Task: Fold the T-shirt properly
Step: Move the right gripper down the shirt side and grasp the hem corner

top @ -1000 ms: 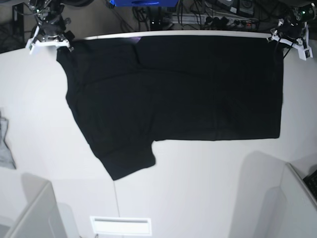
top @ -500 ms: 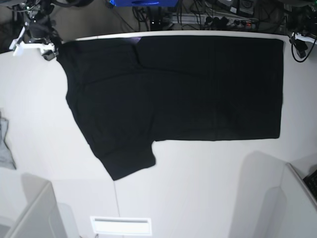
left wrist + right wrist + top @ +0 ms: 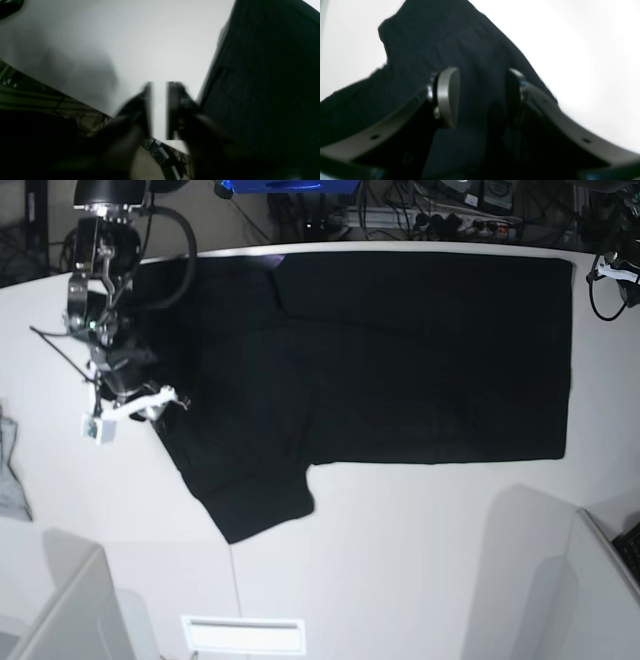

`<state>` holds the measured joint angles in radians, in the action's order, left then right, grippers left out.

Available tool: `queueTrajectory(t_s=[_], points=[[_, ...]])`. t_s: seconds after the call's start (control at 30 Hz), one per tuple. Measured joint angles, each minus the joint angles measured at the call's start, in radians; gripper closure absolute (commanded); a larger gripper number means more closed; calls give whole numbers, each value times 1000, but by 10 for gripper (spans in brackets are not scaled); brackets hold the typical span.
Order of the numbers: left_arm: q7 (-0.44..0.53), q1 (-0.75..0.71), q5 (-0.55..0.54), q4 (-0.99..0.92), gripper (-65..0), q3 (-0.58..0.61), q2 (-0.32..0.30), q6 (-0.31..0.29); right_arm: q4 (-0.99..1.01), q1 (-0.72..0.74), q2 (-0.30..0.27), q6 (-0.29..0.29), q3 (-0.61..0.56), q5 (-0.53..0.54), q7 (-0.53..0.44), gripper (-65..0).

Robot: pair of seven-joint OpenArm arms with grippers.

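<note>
The T-shirt (image 3: 400,360) is lying plain black side up on the white tabletop (image 3: 400,560), spreading from the centre toward twelve o'clock, with its straight hem edge at three o'clock and one short sleeve pointing toward seven o'clock. It is looking flat and already folded in half lengthwise, so the folding appears to be under way; the visible sleeve is still waiting to be brought in.

The right end effector (image 3: 480,97) is hanging over the shirt's nine o'clock edge in the base view, its fingers (image 3: 447,97) standing apart with dark cloth beneath them and nothing gripped. The left end effector (image 3: 158,110) is sitting at the tabletop's two o'clock corner, off the cloth; its blurred view is showing a narrow gap between the fingers, and it is judged closed on nothing. A small grey cloth (image 3: 10,475) is lying at the nine o'clock edge.
</note>
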<state>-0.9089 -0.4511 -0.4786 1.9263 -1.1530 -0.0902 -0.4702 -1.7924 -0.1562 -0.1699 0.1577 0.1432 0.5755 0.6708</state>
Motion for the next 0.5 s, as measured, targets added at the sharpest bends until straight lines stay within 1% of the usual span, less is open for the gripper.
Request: queueTrajectory(t_s=[0.07,0.13,0.27,0.33,0.4,0.5], points=[[0,0,0,0,0,-4,1,0,55,84,4,3,0,3,53,-287],[0,0,0,0,0,-4,1,0,107,155,5,0,-1,1,78,-299],[-1,-4,1,0,0,-5,2,0,211,267,5,-2,-1,1,107,-410],[-1,-3,1,0,0,-5,2,0,283,329,2,-1,-3,-2,124,-444],[0,-3,0,0,0,-5,2,0,362,391,2,0,-3,-3,145,-461],[0,-3,1,0,0,-6,4,0,479,481,2,-12,-4,2,151,-462]])
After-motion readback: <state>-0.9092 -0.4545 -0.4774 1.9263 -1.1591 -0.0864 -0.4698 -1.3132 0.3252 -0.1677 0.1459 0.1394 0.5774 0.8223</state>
